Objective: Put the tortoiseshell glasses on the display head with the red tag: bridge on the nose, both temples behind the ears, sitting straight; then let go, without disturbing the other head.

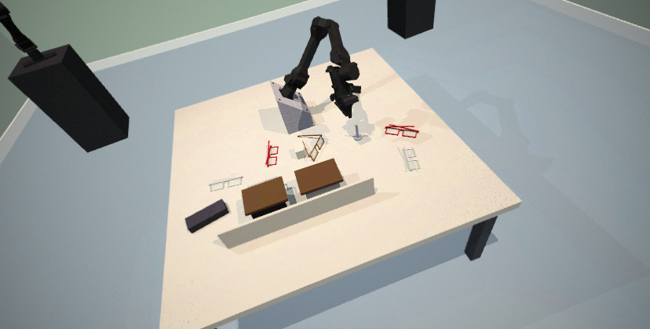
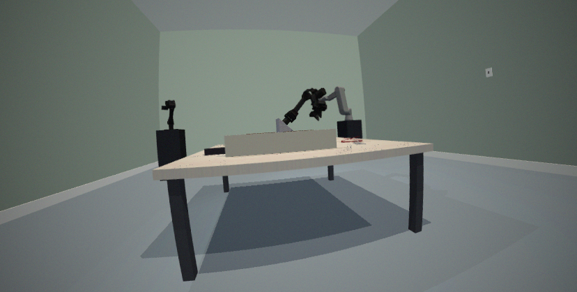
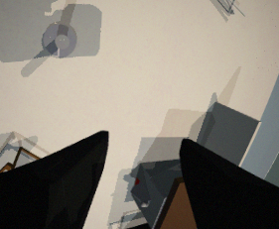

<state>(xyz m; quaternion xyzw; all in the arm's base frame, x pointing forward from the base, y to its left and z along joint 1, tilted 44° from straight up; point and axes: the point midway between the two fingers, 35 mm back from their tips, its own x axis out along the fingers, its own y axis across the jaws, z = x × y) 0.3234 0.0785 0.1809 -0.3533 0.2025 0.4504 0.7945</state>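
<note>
The brown-framed tortoiseshell glasses lie on the table with their temples spread, between the arm's base and the brown boards. My gripper is partly open and empty, well above the table near the small upright post. The glasses are at lower left in the wrist view, partly behind a finger. A dark grey faceted shape with a small red spot, apparently the red-tagged head, shows beside a brown board. The other head is not clearly visible; the boards hide much of that area.
Two raised brown boards stand before a long low panel. The post stands right of the glasses. Red glasses, clear glasses and a dark box lie around.
</note>
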